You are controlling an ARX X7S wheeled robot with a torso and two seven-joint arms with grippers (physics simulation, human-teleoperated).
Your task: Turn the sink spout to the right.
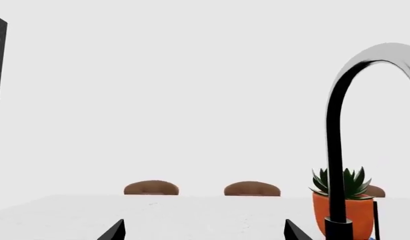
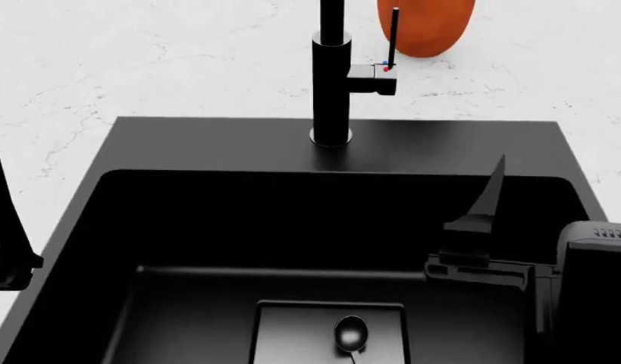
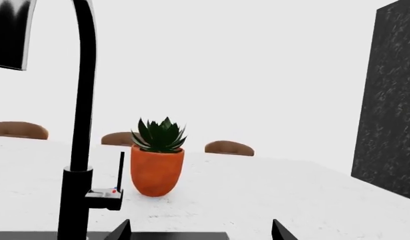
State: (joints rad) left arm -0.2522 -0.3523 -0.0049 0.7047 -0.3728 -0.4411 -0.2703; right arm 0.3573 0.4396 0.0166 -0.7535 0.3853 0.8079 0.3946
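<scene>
The sink spout (image 2: 331, 76) is a matte black column standing on the back rim of the black sink (image 2: 189, 140). Its upper tube arches overhead in the left wrist view (image 1: 335, 150) and the right wrist view (image 3: 81, 125). My left gripper (image 1: 205, 232) is open and empty; one of its fingers (image 2: 1, 227) shows at the sink's left edge, well left of the spout. My right gripper (image 3: 201, 231) is open and empty over the basin's right side, with a finger (image 2: 489, 197) pointing toward the back rim, right of the spout.
A thin side lever (image 2: 391, 38) with red and blue marks sticks up right of the spout. An orange pot (image 2: 427, 23) with a succulent (image 3: 159, 136) stands behind it on the white marble counter (image 2: 138, 68). A drain panel (image 2: 290, 334) lies in the basin floor. Brown chair backs (image 1: 151, 188) show beyond the counter.
</scene>
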